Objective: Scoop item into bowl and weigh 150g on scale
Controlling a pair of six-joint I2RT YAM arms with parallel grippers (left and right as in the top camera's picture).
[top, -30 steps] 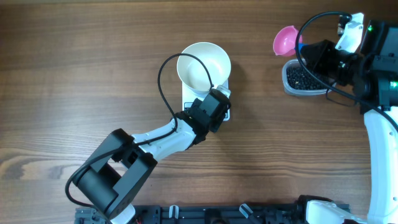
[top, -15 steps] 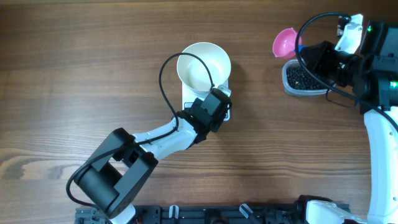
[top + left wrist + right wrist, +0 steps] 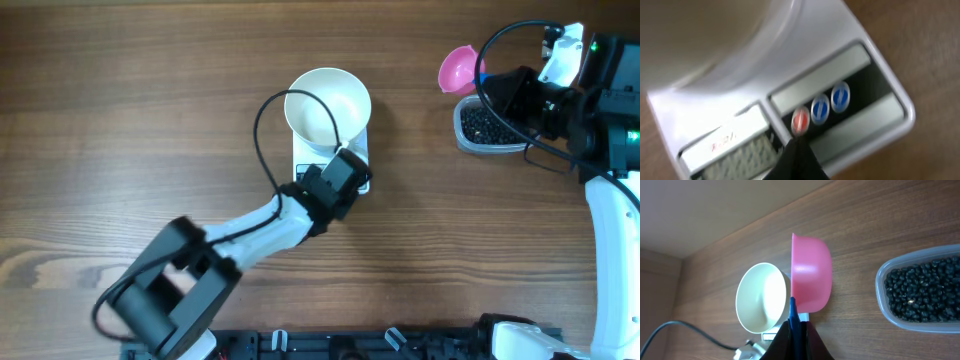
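Note:
The white bowl (image 3: 328,104) stands empty on the white scale (image 3: 300,152) mid-table. My left gripper (image 3: 350,165) is shut and hovers over the scale's front edge. In the left wrist view its closed tip (image 3: 799,146) sits right at the red button (image 3: 800,119), beside two blue buttons and the display (image 3: 735,157). My right gripper (image 3: 488,78) is shut on the blue handle (image 3: 794,311) of a pink scoop (image 3: 811,272), held above the table left of the tub. The item (image 3: 922,287), small black beans, fills a clear tub (image 3: 487,126).
A black cable (image 3: 268,130) loops from the left arm past the bowl's left side. The right arm's body (image 3: 600,110) fills the far right edge. Bare wooden table (image 3: 150,100) lies to the left.
The left arm's elbow and base have shifted and blur; its gripper slid slightly along the scale's front edge. The right arm and scoop have not moved.

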